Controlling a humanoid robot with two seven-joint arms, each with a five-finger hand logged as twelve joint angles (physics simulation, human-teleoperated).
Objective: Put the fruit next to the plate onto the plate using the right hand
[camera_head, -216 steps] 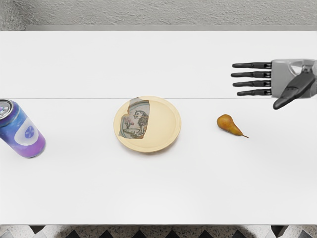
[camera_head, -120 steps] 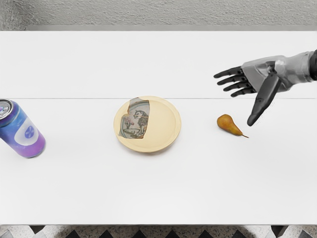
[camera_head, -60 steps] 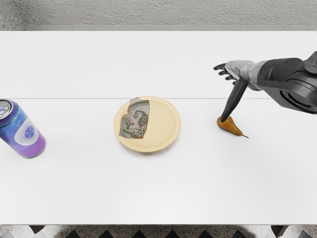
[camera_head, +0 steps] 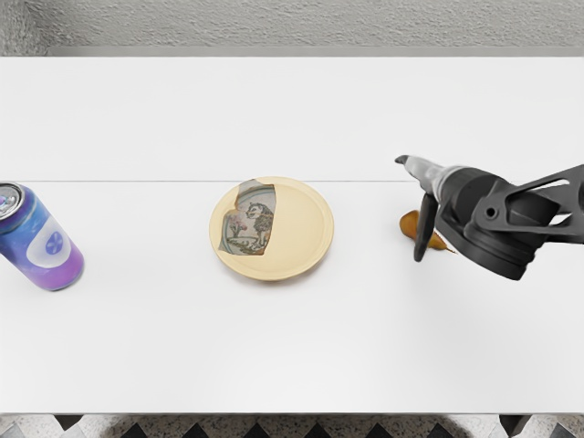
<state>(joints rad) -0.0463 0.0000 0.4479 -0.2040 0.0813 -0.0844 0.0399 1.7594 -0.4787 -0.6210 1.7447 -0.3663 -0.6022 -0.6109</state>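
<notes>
- The right hand is seen almost edge-on, palm turned toward the plate. Its fingers reach out straight and its thumb hangs straight down. It looks open and wraps nothing, probably so the fruit can pass between thumb and fingers.
- The pear lies on the table directly under the hand, just behind the thumb, and is not yet lifted. Only its rounded end shows on the plate side of the thumb. The narrow end and stem show between the thumb and the bulky wrist.
- Whether the thumb touches the pear or merely stands in front of it cannot be judged from this angle.
- The other fingers line up behind the one that shows, so their spread is hard to make out.
- The forearm runs off the edge behind the hand, cut off there.
- The plate sits well ahead of the palm. It holds no fruit, and its bare cream half faces the hand, so the carry looks short.
- A purple can leans far beyond the plate, partly cut off by the edge.
- The white table carries all of it.
</notes>
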